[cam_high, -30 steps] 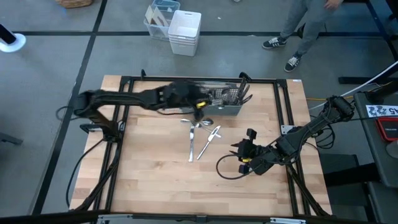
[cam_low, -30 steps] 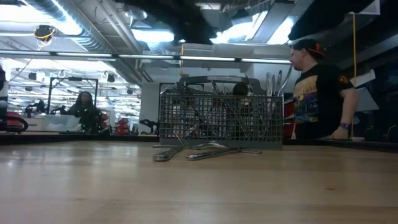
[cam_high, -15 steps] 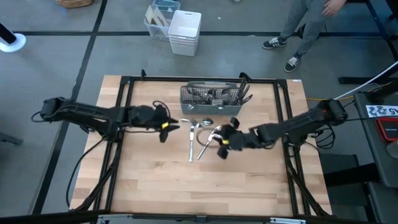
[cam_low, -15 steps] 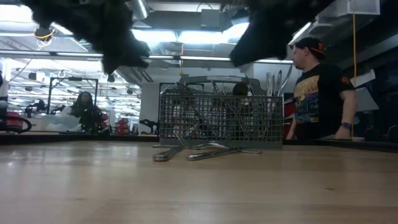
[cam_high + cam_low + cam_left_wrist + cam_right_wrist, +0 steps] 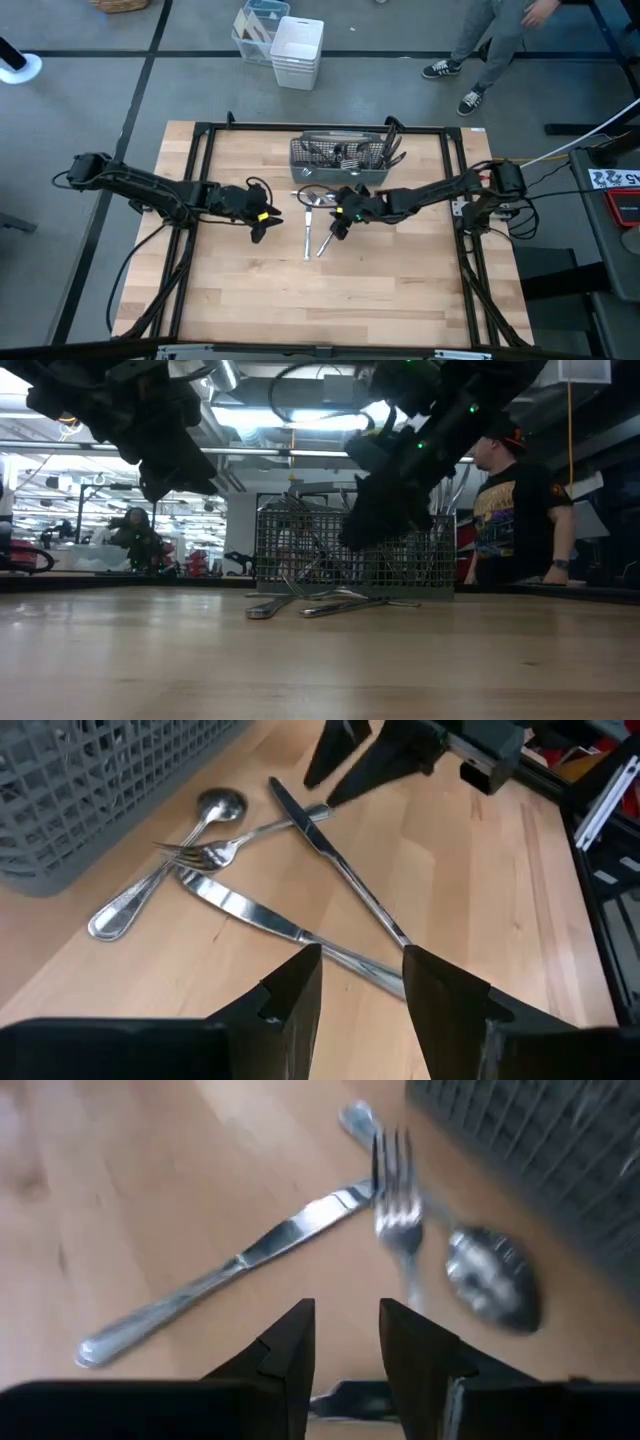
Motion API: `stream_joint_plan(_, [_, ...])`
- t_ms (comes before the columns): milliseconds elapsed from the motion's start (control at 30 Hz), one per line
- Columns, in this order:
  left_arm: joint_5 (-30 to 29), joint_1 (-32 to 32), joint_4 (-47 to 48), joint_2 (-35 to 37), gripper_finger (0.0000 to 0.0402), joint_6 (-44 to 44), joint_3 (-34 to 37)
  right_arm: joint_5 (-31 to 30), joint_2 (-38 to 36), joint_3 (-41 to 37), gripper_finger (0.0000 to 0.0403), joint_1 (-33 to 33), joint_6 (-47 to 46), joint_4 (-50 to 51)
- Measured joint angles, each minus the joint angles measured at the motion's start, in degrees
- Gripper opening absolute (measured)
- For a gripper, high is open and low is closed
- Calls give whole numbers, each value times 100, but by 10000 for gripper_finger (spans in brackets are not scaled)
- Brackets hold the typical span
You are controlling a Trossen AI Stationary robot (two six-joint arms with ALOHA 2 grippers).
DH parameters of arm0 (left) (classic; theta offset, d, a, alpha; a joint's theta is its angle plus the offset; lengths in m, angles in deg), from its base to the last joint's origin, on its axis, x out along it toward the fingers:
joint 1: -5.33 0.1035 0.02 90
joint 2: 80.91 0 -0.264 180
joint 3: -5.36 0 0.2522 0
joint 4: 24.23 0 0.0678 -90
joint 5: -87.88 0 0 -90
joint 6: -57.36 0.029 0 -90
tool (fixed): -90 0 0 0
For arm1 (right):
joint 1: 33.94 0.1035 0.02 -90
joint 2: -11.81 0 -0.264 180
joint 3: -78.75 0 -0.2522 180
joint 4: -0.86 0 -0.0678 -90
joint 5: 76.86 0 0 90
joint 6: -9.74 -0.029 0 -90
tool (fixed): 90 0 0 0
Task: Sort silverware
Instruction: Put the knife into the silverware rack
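Loose silverware lies flat on the wooden table just in front of the grey mesh caddy (image 5: pixel 340 160): a spoon (image 5: pixel 165 860), a fork (image 5: pixel 230 845) and two knives (image 5: pixel 260 915) (image 5: pixel 335 860). More pieces stand in the caddy. My left gripper (image 5: pixel 362 960) hangs open to the left of the pile (image 5: pixel 262 222), pointing at it. My right gripper (image 5: pixel 345 1312) hangs open just above the pile's right side (image 5: pixel 338 222), over a knife (image 5: pixel 230 1270) and the fork (image 5: pixel 400 1210). Neither holds anything.
A black frame (image 5: pixel 200 180) runs round the table. White bins (image 5: pixel 296 50) stand on the floor beyond the far edge. A person (image 5: pixel 515 510) stands past the far right corner. Bare wood (image 5: pixel 330 300) lies toward the near edge.
My left gripper has drawn back from above the caddy toward the table's left and near side, sinking and rolling. My right gripper has swung from the near right toward the pile at the centre, coming down over it. The silverware on the table has stayed put.
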Motion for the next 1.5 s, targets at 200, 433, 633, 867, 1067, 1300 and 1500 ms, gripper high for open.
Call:
stream_joint_plan(200, [-34, 2, -8, 0, 133, 3, -2, 597, 113, 1, 115, -6, -2099, 142])
stream_joint_plan(433, [-149, 5, -439, -132, 133, 52, -2, 832, 113, 0, 115, -3, -3275, 765])
stream_joint_plan(633, [-153, 8, -920, -686, 133, 161, -2, 860, 118, 0, 115, 1, -3975, 1009])
stream_joint_plan(867, [-155, 14, -1389, -1385, 133, 389, -2, 844, 354, 0, 115, 71, -5141, 876])
stream_joint_plan(1067, [-153, 20, -1553, -1713, 133, 912, -4, 851, 390, 0, 115, 211, -5959, 569])
stream_joint_plan(1300, [-155, 20, -1648, -1665, 133, 1438, -8, 554, 403, 0, 115, 432, -6950, 566])
stream_joint_plan(1500, [-153, 20, -1611, -1665, 133, 1826, -8, 483, 608, 0, 115, 410, -7326, 489])
